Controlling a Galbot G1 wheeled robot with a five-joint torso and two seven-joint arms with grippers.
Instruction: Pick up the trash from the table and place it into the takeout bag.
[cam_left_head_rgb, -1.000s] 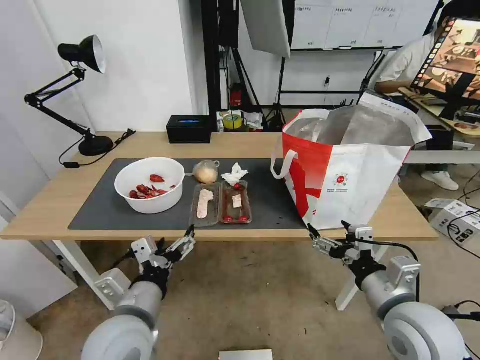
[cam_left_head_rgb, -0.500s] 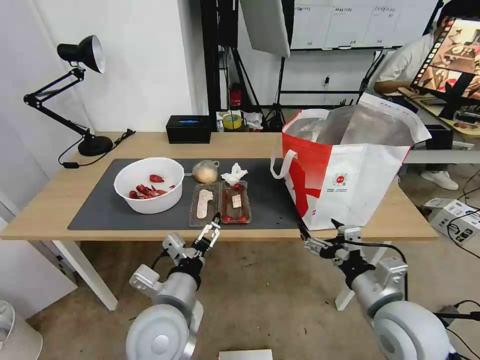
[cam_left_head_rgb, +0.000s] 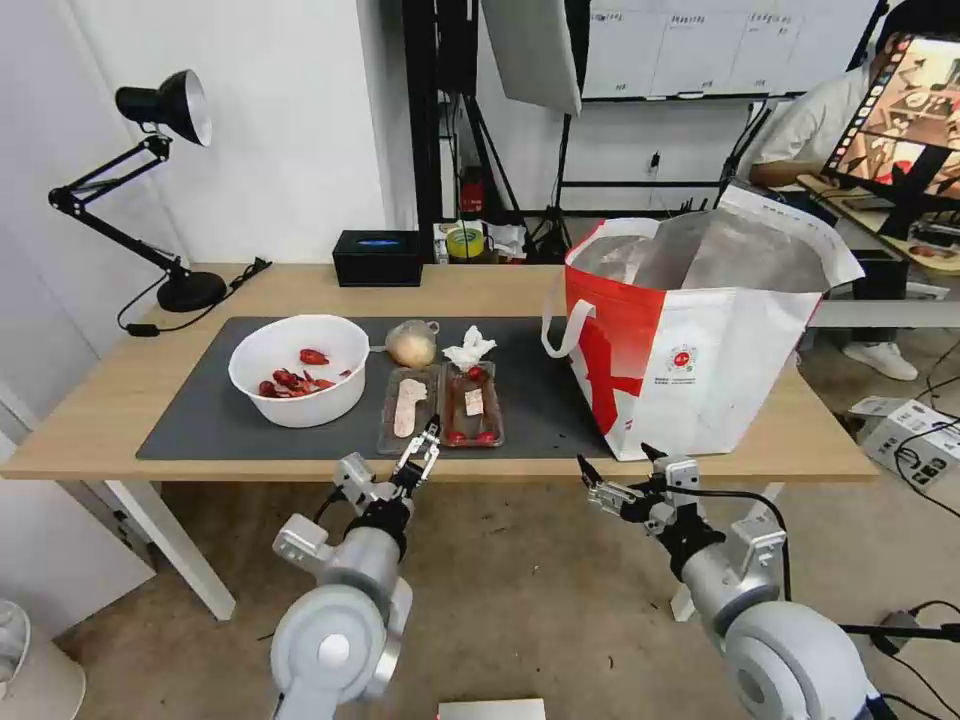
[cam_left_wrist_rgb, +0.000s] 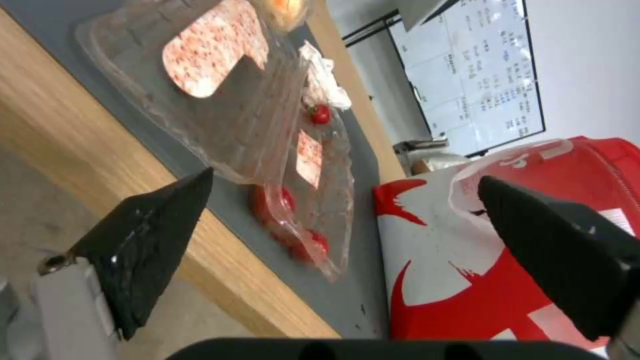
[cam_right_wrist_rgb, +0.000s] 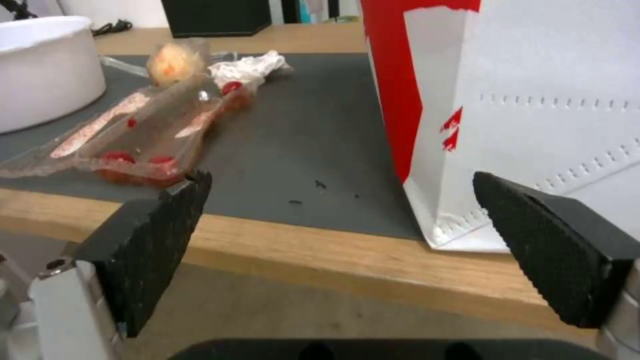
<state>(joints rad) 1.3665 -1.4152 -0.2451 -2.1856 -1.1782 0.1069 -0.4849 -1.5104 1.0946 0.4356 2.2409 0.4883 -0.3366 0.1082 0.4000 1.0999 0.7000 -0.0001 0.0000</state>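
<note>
both clear trays (cam_left_head_rgb: 441, 405) lie side by side, long axes running front to back on the tabletop (cam_left_head_rgb: 90, 415). left gripper (cam_left_head_rgb: 423, 450) at their near ends, fingers apart. right gripper (cam_left_head_rgb: 620, 478) fingers apart too.

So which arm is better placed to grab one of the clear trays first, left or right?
Probably the left. The left gripper is open at the table's front edge, right before the two clear trays. The right gripper sits below the edge near the takeout bag.

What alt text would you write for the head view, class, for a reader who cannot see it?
The left gripper, open, reaches the table's near edge below two clear trays. The right gripper, open, hangs below the takeout bag. A white bowl sits left of the trays.
</note>
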